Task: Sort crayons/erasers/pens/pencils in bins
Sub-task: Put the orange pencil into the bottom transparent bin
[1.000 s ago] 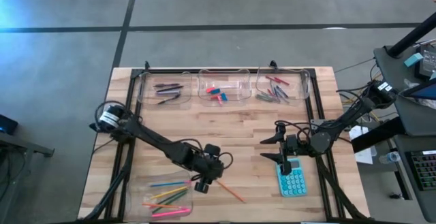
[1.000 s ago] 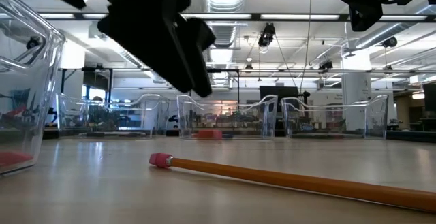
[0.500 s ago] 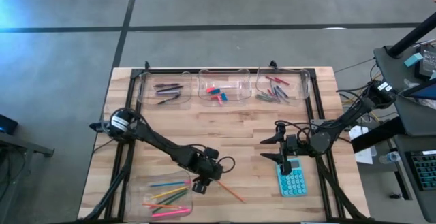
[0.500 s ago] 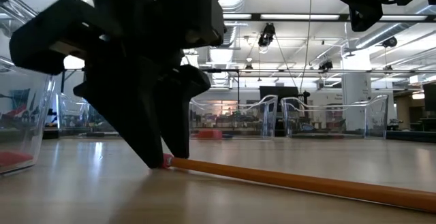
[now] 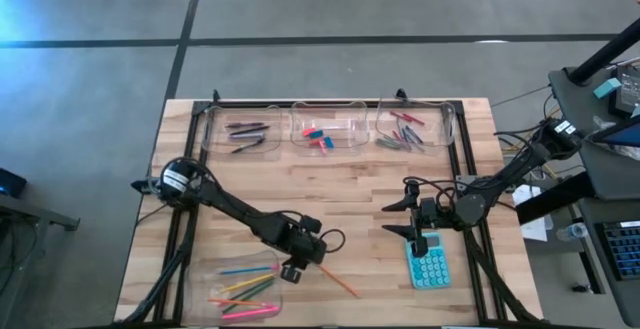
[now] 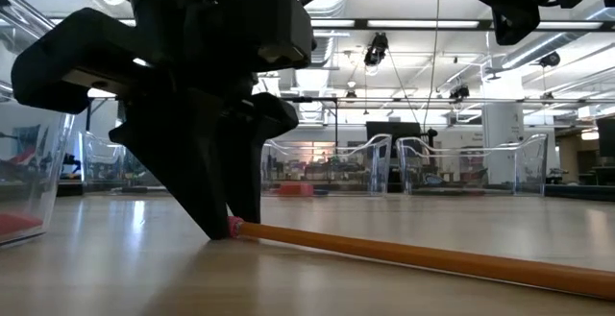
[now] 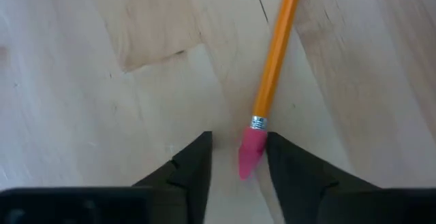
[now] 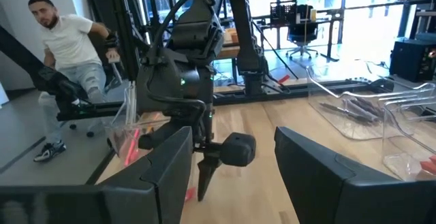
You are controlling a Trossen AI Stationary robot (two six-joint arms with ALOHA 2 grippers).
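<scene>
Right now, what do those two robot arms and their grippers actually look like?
Both arms are dark, nearly black, built of slim jointed segments with black cables looping alongside. The left arm has a white-marked round joint near its base. The left gripper and the right gripper each end in two flat, tapering black fingers.

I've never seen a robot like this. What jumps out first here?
Near the table's front, the left gripper is down on the wood with its fingers either side of an orange pencil, at its pink eraser end. Three clear bins of sorted sticks and erasers line the back edge, and the right gripper waits beside a teal calculator.
</scene>
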